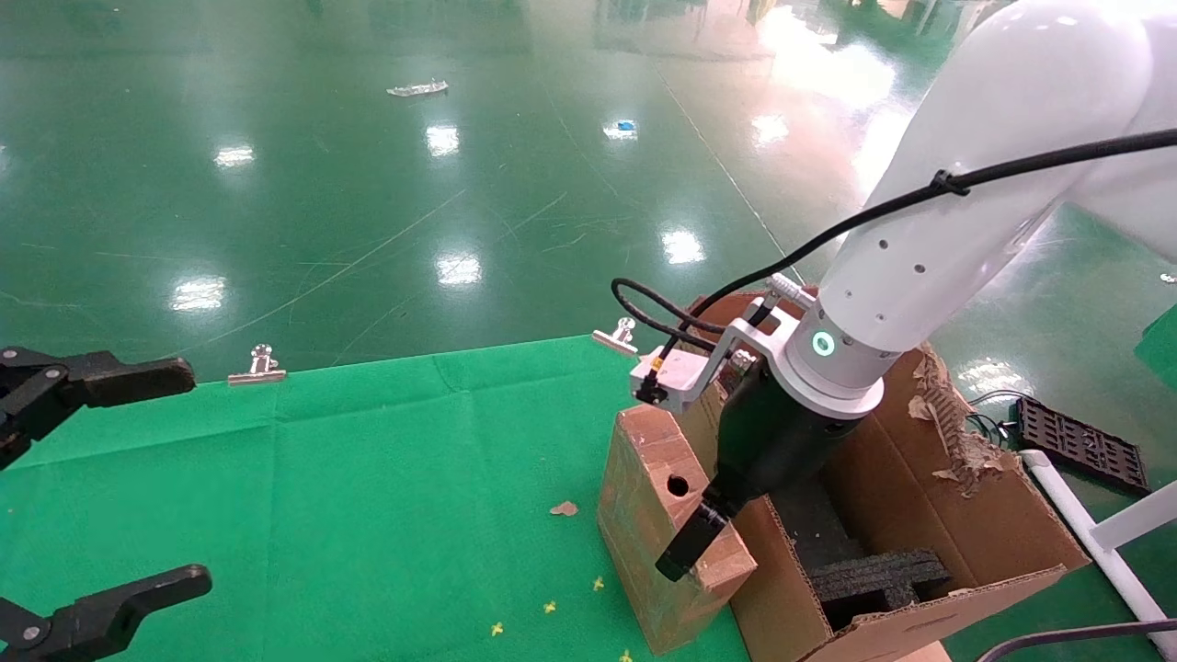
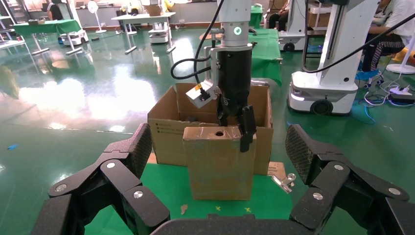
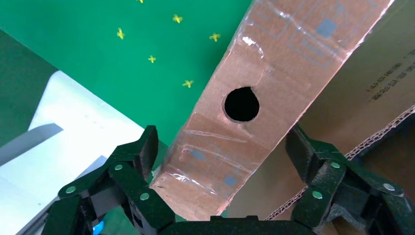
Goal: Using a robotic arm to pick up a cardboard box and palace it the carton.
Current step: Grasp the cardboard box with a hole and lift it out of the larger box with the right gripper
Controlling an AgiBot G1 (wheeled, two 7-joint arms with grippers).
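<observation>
The small cardboard box (image 1: pixel 644 496) stands upright on the green table, right against the carton's (image 1: pixel 965 515) near wall, with its round hole (image 1: pixel 678 485) in the top face. The white robotic arm reaches down from the right. Its right gripper (image 1: pixel 699 542) straddles the box's top end, open. In the right wrist view the box (image 3: pixel 274 73) runs between the fingers (image 3: pixel 142 156): one finger is at its edge, the other a little apart. The carton holds black foam (image 1: pixel 883 575). My left gripper (image 1: pixel 198 478) hovers open at the table's left, facing the box (image 2: pixel 220 166).
Two metal binder clips (image 1: pixel 257 365) (image 1: pixel 618 336) hold the green cloth (image 1: pixel 368 478) at the table's far edge. A cardboard scrap (image 1: pixel 564 507) lies left of the box. A black tray (image 1: pixel 1080 441) and white pipe (image 1: pixel 1103 542) sit right of the carton.
</observation>
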